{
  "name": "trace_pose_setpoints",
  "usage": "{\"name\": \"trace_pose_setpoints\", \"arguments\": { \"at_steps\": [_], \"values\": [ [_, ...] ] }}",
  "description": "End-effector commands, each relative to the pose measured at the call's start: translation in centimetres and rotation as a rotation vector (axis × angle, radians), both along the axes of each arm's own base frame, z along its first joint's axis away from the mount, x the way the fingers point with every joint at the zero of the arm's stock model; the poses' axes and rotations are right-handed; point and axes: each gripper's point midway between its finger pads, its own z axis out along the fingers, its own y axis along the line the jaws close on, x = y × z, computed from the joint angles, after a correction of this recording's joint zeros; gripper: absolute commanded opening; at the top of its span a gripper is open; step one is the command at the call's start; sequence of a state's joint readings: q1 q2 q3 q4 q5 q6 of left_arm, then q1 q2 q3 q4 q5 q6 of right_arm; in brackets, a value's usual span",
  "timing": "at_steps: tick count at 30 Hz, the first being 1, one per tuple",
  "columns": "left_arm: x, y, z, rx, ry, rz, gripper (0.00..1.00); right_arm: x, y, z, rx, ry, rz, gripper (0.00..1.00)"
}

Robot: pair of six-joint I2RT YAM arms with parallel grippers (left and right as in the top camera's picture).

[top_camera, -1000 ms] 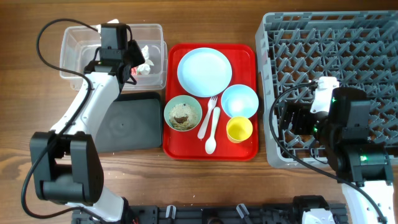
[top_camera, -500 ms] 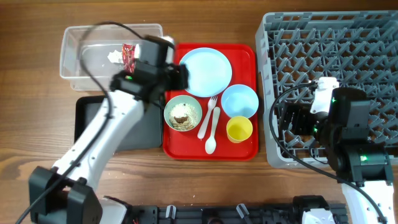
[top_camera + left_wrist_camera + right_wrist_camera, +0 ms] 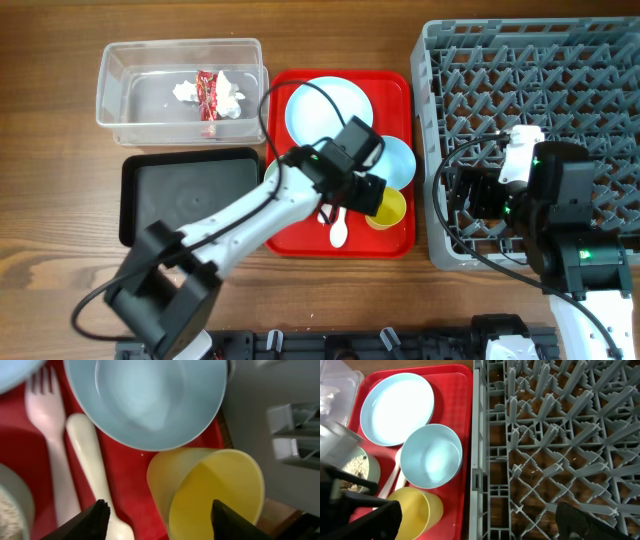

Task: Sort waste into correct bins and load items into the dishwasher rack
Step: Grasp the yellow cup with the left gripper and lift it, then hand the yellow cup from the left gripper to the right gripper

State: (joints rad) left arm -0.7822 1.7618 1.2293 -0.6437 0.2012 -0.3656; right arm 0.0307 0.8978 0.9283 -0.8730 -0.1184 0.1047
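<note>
My left gripper [image 3: 368, 190] is open over the red tray, its jaws [image 3: 164, 521] straddling the near wall of the yellow cup [image 3: 215, 495], touching nothing that I can see. The light blue bowl [image 3: 145, 400] lies just beyond, with the white fork [image 3: 47, 435] and spoon [image 3: 87, 460] to its left. The plate [image 3: 320, 110] is at the tray's back. The pale green bowl with scraps [image 3: 362, 467] is under my left arm in the overhead view. The red wrapper [image 3: 207, 90] and tissue [image 3: 232, 100] lie in the clear tub [image 3: 120, 60]. My right gripper [image 3: 482, 520] is open and empty over the grey rack's [image 3: 540, 70] left edge.
The black tray [image 3: 190, 195] lies in front of the clear tub, left of the red tray [image 3: 400, 85]. The rack fills the right side, and its wall stands close beside the red tray [image 3: 455, 375]. My left arm crosses the black tray's right corner.
My left arm has swung from the clear tub across to the red tray and now hangs over the yellow cup. The wrapper and tissue stay in the tub. The right arm has not moved.
</note>
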Motion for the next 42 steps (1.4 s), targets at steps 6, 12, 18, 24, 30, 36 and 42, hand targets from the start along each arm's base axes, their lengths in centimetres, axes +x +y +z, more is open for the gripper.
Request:
{"name": "trace_pose_setpoints", "arguments": {
  "at_steps": [6, 12, 18, 24, 30, 36, 42],
  "values": [
    [-1.2, 0.0, -3.3, 0.051, 0.082, 0.013, 0.04, 0.2, -0.2, 0.8, 0.002, -0.017, -0.014, 1.00],
    [-0.5, 1.4, -0.7, 0.006, 0.103, 0.053, 0.04, 0.3, -1.0, 0.8, -0.032, -0.018, -0.047, 1.00],
    [4.6, 3.6, 7.2, -0.329, 0.072, 0.164, 0.04, 1.1, -2.2, -0.3, -0.011, 0.026, -0.185, 1.00],
    [9.5, 6.4, 10.8, -0.691, 0.224, 0.292, 0.04, 2.0, 5.5, -1.7, 0.252, 0.105, 0.213, 1.00],
    [8.1, 5.9, 11.4, -0.883, 0.458, 0.178, 0.04, 1.8, 11.7, -0.5, 0.535, 0.070, 0.619, 0.99],
    [6.5, 4.3, 11.6, -0.916, 0.533, 0.102, 0.04, 3.3, 14.1, 0.8, 0.742, -0.014, 0.808, 1.00],
    [5.3, 3.0, 12.3, -0.932, 0.545, 0.031, 0.04, 4.0, 15.1, 1.9, 0.922, -0.060, 0.946, 1.00]
  ]
}}
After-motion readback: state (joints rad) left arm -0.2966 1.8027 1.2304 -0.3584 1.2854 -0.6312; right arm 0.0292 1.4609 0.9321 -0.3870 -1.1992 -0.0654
